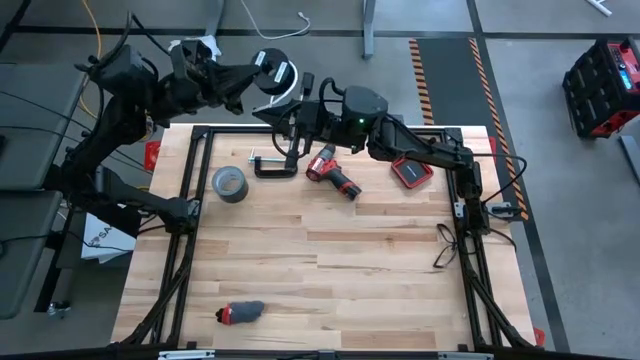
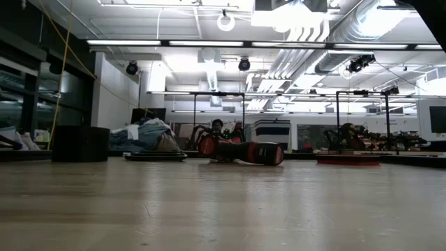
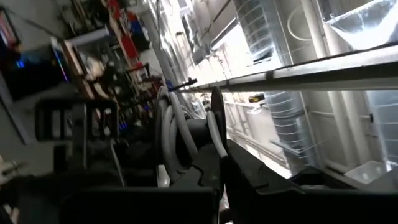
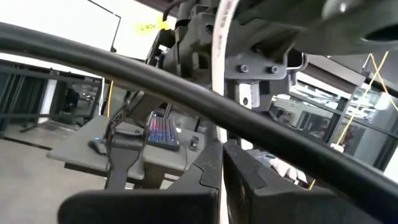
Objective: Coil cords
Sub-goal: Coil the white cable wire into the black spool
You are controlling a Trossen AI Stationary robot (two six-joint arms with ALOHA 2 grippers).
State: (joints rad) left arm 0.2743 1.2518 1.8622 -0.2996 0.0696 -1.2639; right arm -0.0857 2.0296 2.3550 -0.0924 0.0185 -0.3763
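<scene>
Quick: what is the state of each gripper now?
Left gripper: shut on the black spool's rim.
Right gripper: shut on the white cable.

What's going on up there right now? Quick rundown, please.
Left pincer shut on the black spool's rim, white cable coiled, disc raised past the table's far edge. Right pincer shut, close beside it. Clamp, drill, tape roll lie below, untouched.

A tape roll (image 1: 229, 184), clamp (image 1: 272, 164), red drill (image 1: 333, 174) lie on the table (image 1: 330, 260).
</scene>
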